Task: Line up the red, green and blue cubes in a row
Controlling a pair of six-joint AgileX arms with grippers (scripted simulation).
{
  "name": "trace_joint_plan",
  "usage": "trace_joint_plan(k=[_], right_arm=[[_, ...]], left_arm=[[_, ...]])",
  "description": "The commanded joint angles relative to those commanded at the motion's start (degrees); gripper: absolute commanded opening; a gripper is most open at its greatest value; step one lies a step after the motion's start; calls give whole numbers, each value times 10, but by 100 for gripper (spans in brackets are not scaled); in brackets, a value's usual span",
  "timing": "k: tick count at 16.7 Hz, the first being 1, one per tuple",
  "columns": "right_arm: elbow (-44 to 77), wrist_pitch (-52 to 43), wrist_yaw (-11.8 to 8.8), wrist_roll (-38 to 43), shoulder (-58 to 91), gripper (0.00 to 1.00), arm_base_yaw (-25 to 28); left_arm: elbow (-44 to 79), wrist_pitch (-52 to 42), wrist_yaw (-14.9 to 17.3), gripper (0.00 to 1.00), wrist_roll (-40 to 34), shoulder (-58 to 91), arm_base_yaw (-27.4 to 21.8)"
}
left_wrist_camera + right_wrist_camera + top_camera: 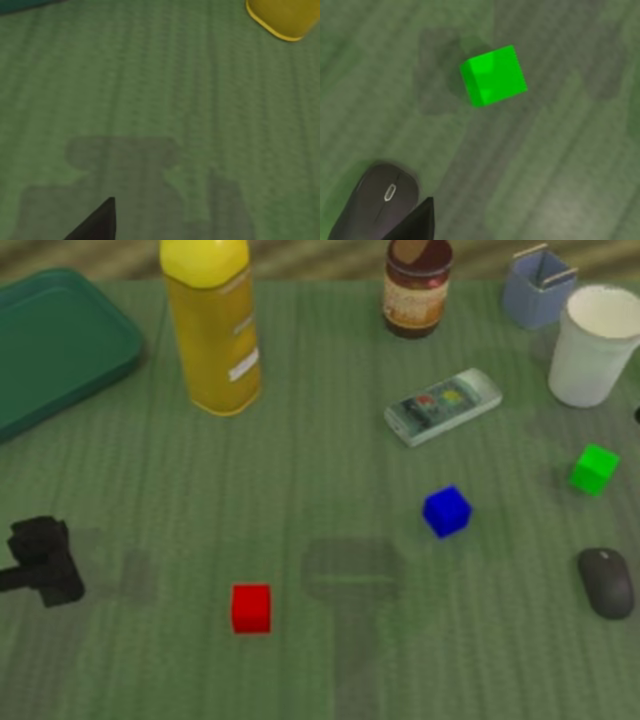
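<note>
We count three cubes: one red cube (pixel 251 608), one blue cube (pixel 446 511), one green cube (pixel 594 469). We also count one tray (pixel 60 340), one yellow bottle (pixel 212 325), one jar (pixel 417 285), one remote (pixel 443 406), one white cup (pixel 594 345), one blue holder (pixel 538 286) and one mouse (pixel 606 582).

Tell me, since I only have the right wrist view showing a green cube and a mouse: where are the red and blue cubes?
Observer: In the top view, the blue cube sits near the middle, left of the green cube.
Operator: And the red one?
Observer: The red cube lies further left and lower in that view, so the three form no row yet.
Operator: Where is the left arm?
Observer: The left gripper is at the far left of that view, apart from all three cubes.
</note>
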Motion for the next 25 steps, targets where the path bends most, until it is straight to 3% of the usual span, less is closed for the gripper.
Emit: trace_joint_plan(k=[6, 11, 19, 25], right_arm=[[241, -156, 0, -107, 292, 100, 13], [348, -214, -1, -150, 399, 100, 18], [343, -206, -1, -153, 407, 100, 16], [264, -82, -1, -151, 446, 100, 18]], left_arm=[[-155, 146, 11, 100, 130, -226, 74], [-196, 217, 18, 100, 196, -315, 98], [-199, 221, 19, 100, 199, -320, 99], [-199, 221, 19, 100, 199, -320, 99]])
